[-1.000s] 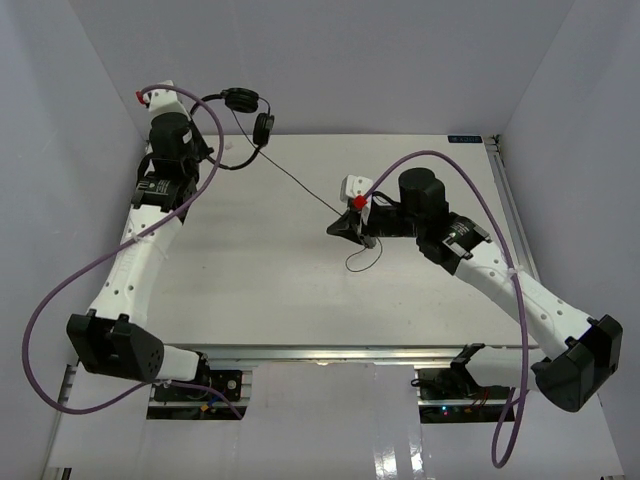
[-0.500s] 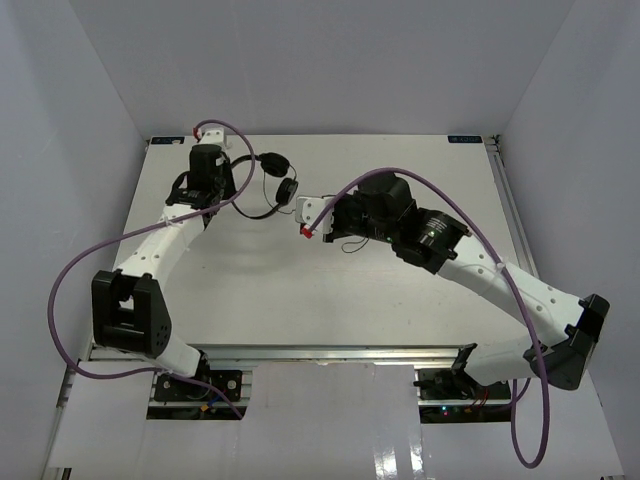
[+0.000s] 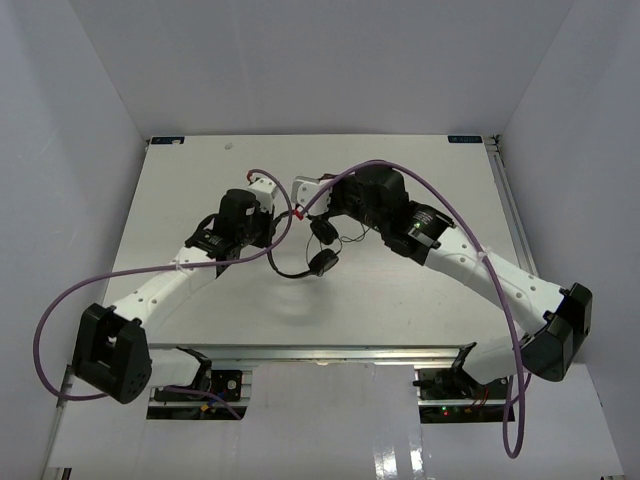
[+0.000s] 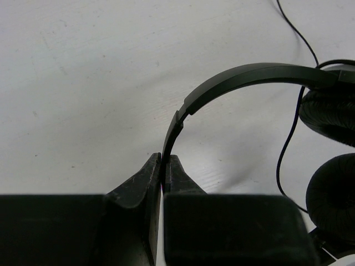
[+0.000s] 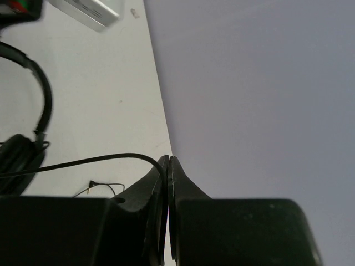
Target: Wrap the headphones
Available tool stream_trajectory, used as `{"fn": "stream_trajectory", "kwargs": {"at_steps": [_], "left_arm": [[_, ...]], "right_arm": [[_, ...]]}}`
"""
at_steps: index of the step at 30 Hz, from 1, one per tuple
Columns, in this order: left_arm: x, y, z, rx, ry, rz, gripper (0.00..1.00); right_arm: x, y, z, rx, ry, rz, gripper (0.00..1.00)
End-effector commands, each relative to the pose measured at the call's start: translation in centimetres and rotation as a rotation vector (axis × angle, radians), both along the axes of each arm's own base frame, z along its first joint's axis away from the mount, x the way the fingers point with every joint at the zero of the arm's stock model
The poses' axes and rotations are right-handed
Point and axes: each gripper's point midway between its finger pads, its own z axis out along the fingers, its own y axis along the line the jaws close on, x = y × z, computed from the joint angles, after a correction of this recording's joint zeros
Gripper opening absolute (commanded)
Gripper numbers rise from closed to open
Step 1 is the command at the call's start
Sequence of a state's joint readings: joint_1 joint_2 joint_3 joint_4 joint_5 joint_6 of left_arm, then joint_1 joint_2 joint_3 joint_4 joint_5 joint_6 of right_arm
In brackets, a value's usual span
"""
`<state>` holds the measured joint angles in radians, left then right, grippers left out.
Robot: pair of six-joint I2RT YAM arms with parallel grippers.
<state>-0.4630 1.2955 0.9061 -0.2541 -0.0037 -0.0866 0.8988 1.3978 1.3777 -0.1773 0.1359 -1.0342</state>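
Note:
The black headphones (image 3: 321,262) hang at the table's middle, with both ear cups close together. My left gripper (image 3: 268,248) is shut on the thin headband (image 4: 249,73); the band runs from between the jaws up to the two padded ear cups (image 4: 331,113) at the right. My right gripper (image 3: 325,212) sits just behind the ear cups and is shut on the thin black cord (image 5: 94,160). The cord curves out of the jaws to the left. Its small plug (image 5: 91,183) lies on the table. The right wrist view also shows the headband (image 5: 43,100) and one ear cup (image 5: 19,158).
The white table (image 3: 420,300) is walled by pale panels at the back and sides. Thick purple arm cables (image 3: 60,300) loop over both arms. The left arm's white wrist camera block (image 5: 89,8) is close to my right gripper. A loose cord loop (image 3: 352,240) lies under the right wrist.

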Motion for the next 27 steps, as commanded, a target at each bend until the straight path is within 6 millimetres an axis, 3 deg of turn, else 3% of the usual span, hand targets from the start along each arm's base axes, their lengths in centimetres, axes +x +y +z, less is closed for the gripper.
{"fn": "stream_trajectory", "kwargs": {"at_steps": [1,12,21,24,27], "left_arm": [[-2.1,-2.0,4.0,-0.119,-0.094,-0.118,0.0],[-5.9,-5.1,6.9,-0.214,-0.097,-0.285,0.0],[-6.8,-6.5,7.7,-0.244,-0.082,-0.34,0.0],[-6.8,-6.7,9.0,-0.269,-0.101,-0.336,0.0],[-6.7,-6.4,11.8,-0.298,-0.16,-0.316,0.0]], "right_arm": [[3.1,-1.7,2.4,0.115,-0.042,-0.071,0.08],[7.0,-1.7,-0.3,0.185,0.097,-0.094,0.08],[8.0,-0.9,-3.0,0.221,0.215,-0.081,0.08],[8.4,-1.2,-4.3,0.248,0.282,-0.087,0.08],[9.0,-2.2,-5.8,0.316,0.397,-0.092,0.08]]}}
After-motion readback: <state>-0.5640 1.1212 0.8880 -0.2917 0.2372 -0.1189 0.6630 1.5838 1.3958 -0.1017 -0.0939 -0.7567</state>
